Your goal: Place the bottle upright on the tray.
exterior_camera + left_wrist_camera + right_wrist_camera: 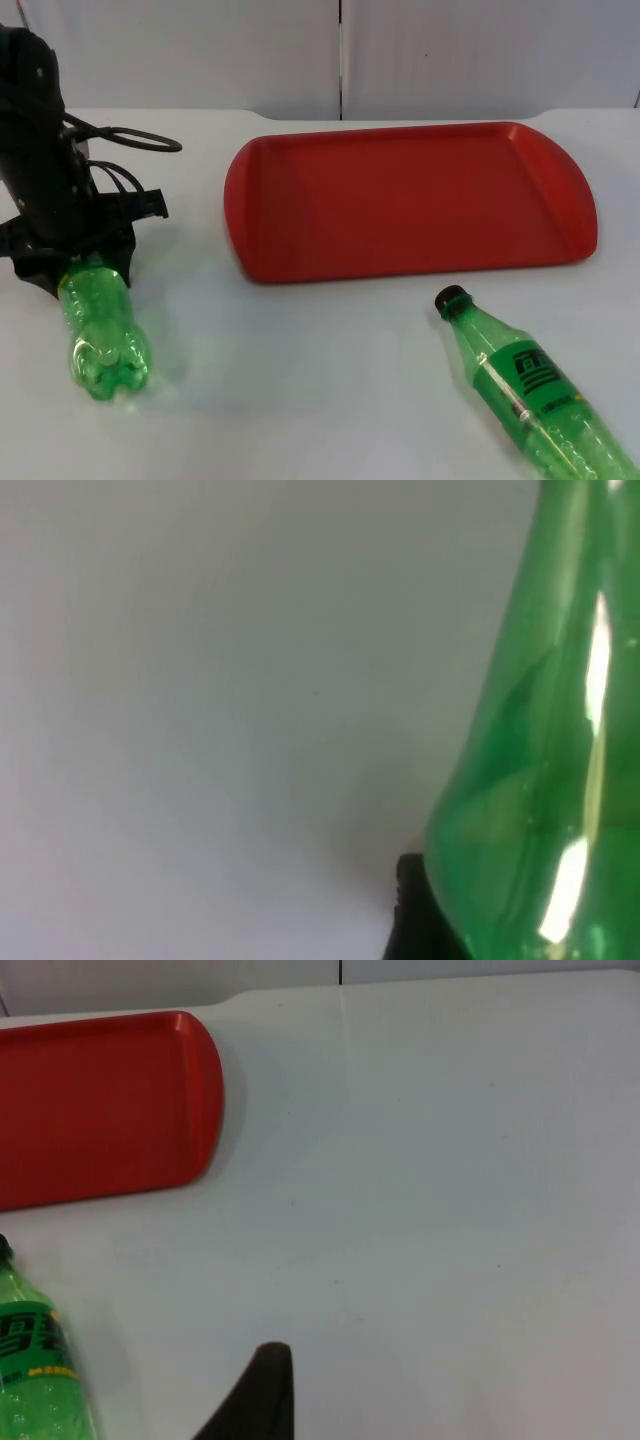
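A green plastic bottle (100,330) lies at the left of the table, its base pointing to the front. My left gripper (85,262) is shut on its middle, which is hidden under the fingers. In the left wrist view the green bottle (540,760) lies right against a black fingertip (412,910). A red tray (405,195) lies flat at the middle back. A second green bottle (530,390) with a black cap and a label lies on its side in front of the tray's right end. My right gripper (262,1400) hovers over bare table beside that labelled bottle (30,1370).
The white table (300,380) stretches between the two bottles. A grey partition wall (200,50) closes off the back. The tray's end (100,1110) lies beyond the labelled bottle in the right wrist view.
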You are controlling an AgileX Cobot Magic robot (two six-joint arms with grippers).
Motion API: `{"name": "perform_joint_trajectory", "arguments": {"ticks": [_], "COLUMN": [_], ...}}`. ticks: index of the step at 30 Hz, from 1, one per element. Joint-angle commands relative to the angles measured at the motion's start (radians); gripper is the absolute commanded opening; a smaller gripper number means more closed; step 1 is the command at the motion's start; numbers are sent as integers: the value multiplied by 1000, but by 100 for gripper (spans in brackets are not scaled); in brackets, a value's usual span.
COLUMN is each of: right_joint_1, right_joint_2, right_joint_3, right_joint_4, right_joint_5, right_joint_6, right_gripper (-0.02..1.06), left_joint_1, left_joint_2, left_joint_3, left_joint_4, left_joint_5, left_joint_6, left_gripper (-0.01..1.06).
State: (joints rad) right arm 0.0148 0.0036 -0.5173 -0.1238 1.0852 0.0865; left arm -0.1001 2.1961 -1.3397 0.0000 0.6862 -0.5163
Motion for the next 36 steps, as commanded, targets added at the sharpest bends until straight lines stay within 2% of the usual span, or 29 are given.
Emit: {"name": "perform_joint_trajectory", "arguments": {"ticks": [1, 9, 14, 19, 21, 25, 26, 32, 33, 36], "right_joint_1": [-2, -2, -2, -2, -2, -2, -2, -2, -2, -2], "right_joint_2": [-4, -4, -4, -4, -4, -4, -4, -4, -4, -4], "right_joint_3": [2, 2, 2, 2, 2, 2, 2, 2, 2, 2], "right_joint_4": [-2, -2, -2, -2, -2, -2, -2, -2, -2, -2], "right_joint_5": [-6, -6, -6, -6, -6, -6, -6, -6, -6, -6], "right_joint_6": [-2, -2, -2, -2, -2, -2, -2, 3, 3, 3], "right_gripper": [104, 104, 104, 104, 104, 104, 104, 104, 104, 104], "left_joint_1": [-7, -7, -7, -13, -20, -47, -47, -149, -149, -212], "left_joint_2": [-28, -138, -241, -391, -430, -562, -562, -675, -675, -692], "left_joint_3": [-3, -3, -3, -3, -3, -3, -3, -3, -3, 1], "left_joint_4": [0, 0, -26, -64, -62, -64, -64, -60, -60, -60], "left_joint_5": [9, -15, -83, -214, -235, -378, -378, -554, -554, -654], "left_joint_6": [7, 15, 67, 160, 172, 245, 245, 437, 437, 490], "left_gripper": [0, 0, 0, 0, 0, 0, 0, 0, 0, 0]}}
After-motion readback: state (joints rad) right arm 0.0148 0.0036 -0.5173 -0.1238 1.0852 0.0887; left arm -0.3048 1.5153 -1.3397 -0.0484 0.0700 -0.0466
